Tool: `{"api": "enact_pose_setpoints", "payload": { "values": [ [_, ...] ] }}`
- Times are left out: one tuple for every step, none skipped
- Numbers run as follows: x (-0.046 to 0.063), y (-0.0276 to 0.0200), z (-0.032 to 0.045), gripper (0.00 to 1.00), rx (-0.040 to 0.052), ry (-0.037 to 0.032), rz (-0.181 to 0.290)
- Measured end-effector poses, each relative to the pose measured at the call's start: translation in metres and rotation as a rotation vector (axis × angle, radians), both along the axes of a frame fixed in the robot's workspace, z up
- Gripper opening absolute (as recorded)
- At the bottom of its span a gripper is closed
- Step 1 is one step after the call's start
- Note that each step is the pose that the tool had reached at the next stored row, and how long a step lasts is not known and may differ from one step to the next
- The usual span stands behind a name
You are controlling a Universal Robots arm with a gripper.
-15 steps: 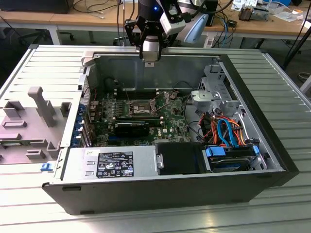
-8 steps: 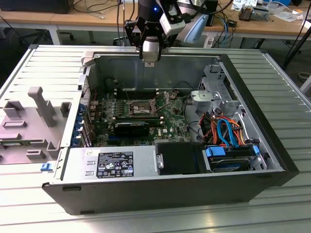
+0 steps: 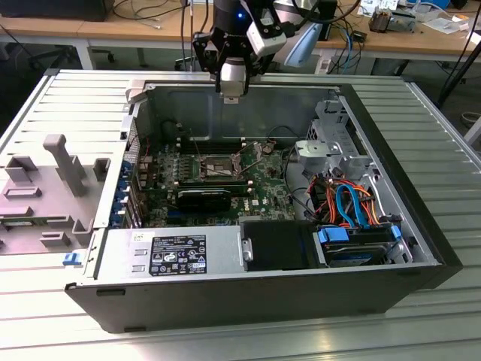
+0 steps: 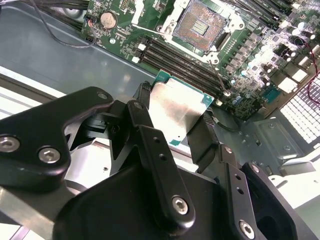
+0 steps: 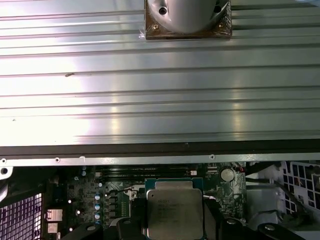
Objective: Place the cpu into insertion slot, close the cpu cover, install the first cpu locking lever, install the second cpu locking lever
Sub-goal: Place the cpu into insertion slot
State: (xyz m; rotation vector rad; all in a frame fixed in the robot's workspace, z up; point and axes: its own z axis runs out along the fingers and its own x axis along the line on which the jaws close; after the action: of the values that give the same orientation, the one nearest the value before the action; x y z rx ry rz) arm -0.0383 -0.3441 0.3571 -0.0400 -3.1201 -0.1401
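My gripper (image 3: 231, 92) hangs above the back wall of the open computer case (image 3: 406, 188), well above the green board. In both wrist views its black fingers (image 4: 145, 107) are shut on the cpu (image 4: 177, 112), a flat square chip with a dull silver top and green edge, gripper (image 5: 174, 220) clamping cpu (image 5: 174, 210) from two opposite sides. The insertion slot (image 3: 216, 167) lies lower on the board. In the second wrist view the insertion slot (image 4: 202, 25) shows its dark centre uncovered inside a silvery rim. I cannot make out the cpu cover apart from that rim.
A long black block (image 3: 210, 199) sits in front of the socket. A power supply (image 3: 173, 254) fills the case's near side; drives with blue and orange cables (image 3: 353, 207) fill its right. Memory slots (image 4: 175, 60) run beside the socket. A grey fixture (image 3: 64, 162) stands on the ribbed table (image 5: 160, 90).
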Motion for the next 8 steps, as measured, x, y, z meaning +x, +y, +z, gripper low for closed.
{"api": "enact_pose_setpoints", "payload": {
  "values": [
    [0.0, 0.0, -0.0002, 0.54, 0.0, 0.0, 0.0],
    [0.0, 0.0, -0.0003, 0.54, 0.0, 0.0, 0.0],
    [0.0, 0.0, -0.0005, 0.54, -0.0001, 0.0001, 0.0],
    [0.0, 0.0, -0.0007, 0.54, -0.0001, 0.0001, 0.0],
    [0.0, 0.0, -0.0009, 0.54, -0.0001, 0.0001, 0.0],
    [0.0, 0.0, -0.001, 0.54, -0.0001, 0.0001, 0.0],
    [0.0, 0.0, -0.0012, 0.54, -0.0001, 0.0001, 0.0],
    [0.0, 0.0, -0.0013, 0.54, 0.0, 0.0001, 0.0]
  ]
}}
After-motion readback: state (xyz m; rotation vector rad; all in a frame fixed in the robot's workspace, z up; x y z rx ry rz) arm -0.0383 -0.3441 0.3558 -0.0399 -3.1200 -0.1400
